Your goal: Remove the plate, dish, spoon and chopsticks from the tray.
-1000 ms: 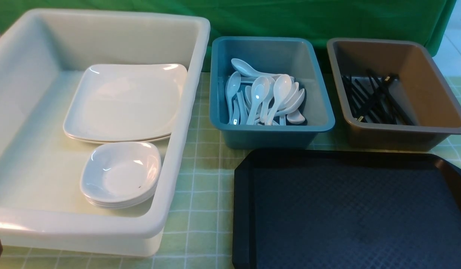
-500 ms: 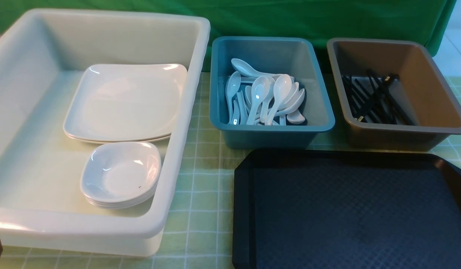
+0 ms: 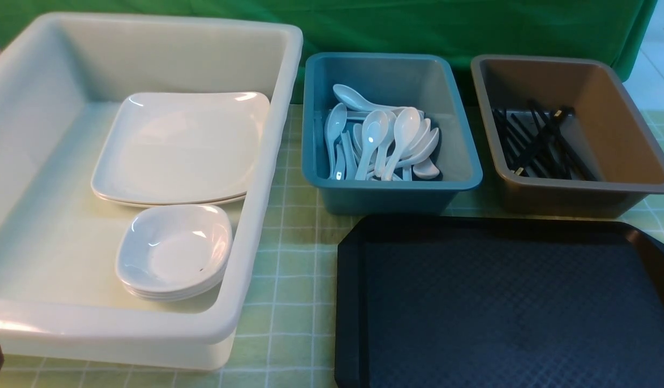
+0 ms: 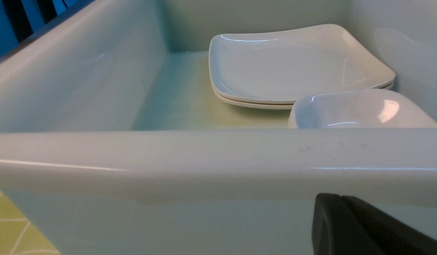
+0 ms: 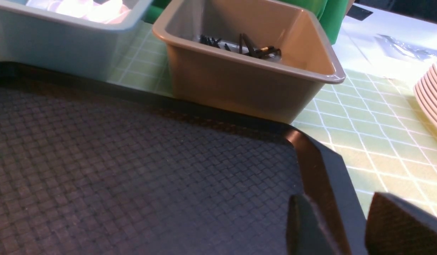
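The black tray (image 3: 504, 312) lies at the front right with nothing on its textured surface (image 5: 133, 159). A large white plate (image 3: 175, 145) tops a short stack in the white bin, with a stack of small dishes (image 3: 173, 250) in front of it. White spoons (image 3: 383, 140) fill the blue bin and black chopsticks (image 3: 536, 143) lie in the brown bin. My left gripper (image 4: 339, 198) is shut and empty, just outside the white bin's near wall. My right gripper (image 5: 334, 194) is open, its fingers well above the tray's height.
The white bin (image 3: 121, 328) fills the left side, the blue bin (image 3: 385, 196) and brown bin (image 3: 579, 199) stand behind the tray. A stack of pale plates (image 5: 432, 95) sits on the checked cloth right of the tray. A green curtain closes the back.
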### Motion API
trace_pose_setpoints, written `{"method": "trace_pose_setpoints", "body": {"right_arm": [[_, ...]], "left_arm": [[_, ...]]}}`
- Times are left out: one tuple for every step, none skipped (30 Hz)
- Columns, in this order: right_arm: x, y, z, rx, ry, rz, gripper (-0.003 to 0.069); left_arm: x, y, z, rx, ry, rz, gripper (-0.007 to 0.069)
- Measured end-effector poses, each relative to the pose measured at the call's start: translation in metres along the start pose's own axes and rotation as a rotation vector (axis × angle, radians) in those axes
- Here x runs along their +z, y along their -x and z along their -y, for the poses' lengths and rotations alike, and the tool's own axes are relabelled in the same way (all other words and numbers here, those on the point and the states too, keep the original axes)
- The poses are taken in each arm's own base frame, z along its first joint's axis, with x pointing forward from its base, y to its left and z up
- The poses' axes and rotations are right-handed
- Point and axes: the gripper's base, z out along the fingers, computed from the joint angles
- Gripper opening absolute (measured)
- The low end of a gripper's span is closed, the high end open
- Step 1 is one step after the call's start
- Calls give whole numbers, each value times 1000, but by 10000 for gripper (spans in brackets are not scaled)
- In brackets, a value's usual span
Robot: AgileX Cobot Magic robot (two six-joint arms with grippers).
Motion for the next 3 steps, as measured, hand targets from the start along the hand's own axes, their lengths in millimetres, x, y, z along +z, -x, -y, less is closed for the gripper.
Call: {"method": "trace_pose_setpoints", "body": {"right_arm": [[0, 0, 0, 0, 0, 0, 247], [0, 0, 0, 0, 0, 0, 247], [0, 0, 0, 0, 0, 0, 247]], "left_arm": [[0, 0, 0, 0, 0, 0, -18], [0, 0, 0, 1, 0, 0, -18], [0, 0, 0, 1, 0, 0, -18]]}}
